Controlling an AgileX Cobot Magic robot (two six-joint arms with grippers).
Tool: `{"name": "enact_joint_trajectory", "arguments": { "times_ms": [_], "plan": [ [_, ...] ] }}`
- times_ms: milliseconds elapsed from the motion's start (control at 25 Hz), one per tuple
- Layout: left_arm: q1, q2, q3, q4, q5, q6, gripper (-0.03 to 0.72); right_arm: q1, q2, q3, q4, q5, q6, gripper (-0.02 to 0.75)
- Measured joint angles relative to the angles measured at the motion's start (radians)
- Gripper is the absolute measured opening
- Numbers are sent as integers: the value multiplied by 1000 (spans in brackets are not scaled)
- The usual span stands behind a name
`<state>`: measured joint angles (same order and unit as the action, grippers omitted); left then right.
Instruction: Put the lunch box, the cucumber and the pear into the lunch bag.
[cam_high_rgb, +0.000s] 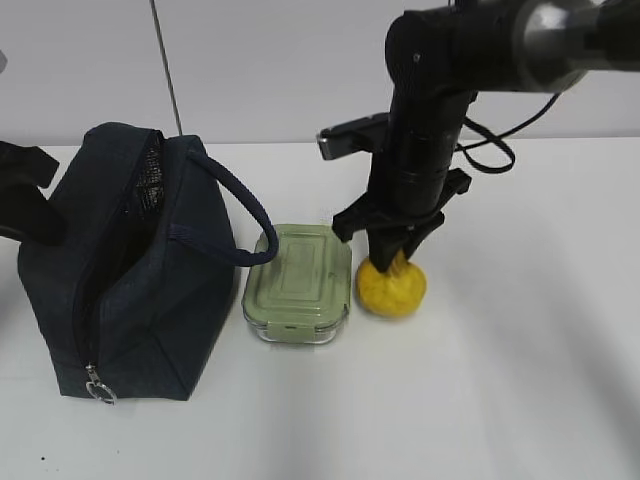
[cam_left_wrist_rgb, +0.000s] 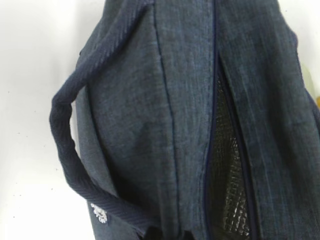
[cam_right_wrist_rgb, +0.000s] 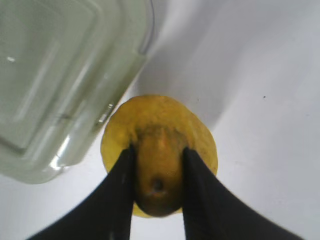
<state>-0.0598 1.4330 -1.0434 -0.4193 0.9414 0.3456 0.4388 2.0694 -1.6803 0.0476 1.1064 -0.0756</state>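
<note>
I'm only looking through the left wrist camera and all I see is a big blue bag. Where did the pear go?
Observer: The pear sits on the white table, right of the lunch box.
Operator: Is somebody grabbing it?
Observer: Yes. The right gripper is shut on its narrow neck, one finger on each side.
Operator: Is it up in the air?
Observer: In the exterior view it looks to be resting on the table, close beside the lunch box.
Operator: Is my bag open at the front?
Observer: The lunch bag is unzipped, and the ring pull hangs at its near end.
</note>
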Motion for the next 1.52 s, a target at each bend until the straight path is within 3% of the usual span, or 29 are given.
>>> {"name": "enact_joint_trajectory", "arguments": {
  "times_ms": [120,280,440,600,1040,1120,1280,1520],
  "plan": [
    [0,0,0,0,-1,0,13,13,-106,-21,55,-68,-39,197],
    [0,0,0,0,-2,0,13,42,-204,-79,301,-191,-215,197],
    [0,0,0,0,-2,0,13,68,-203,-100,623,-250,-476,197],
    [0,0,0,0,-2,0,13,99,-155,-100,797,-273,-639,197],
    [0,0,0,0,-3,0,13,162,3,-100,842,-302,-760,210],
    [0,0,0,0,-3,0,13,162,4,-100,837,-302,-768,269],
    [0,0,0,0,-5,0,13,162,4,-133,816,-292,-777,495],
    [0,0,0,1,-6,0,13,124,-58,-158,714,-261,-679,529]
  ]
}}
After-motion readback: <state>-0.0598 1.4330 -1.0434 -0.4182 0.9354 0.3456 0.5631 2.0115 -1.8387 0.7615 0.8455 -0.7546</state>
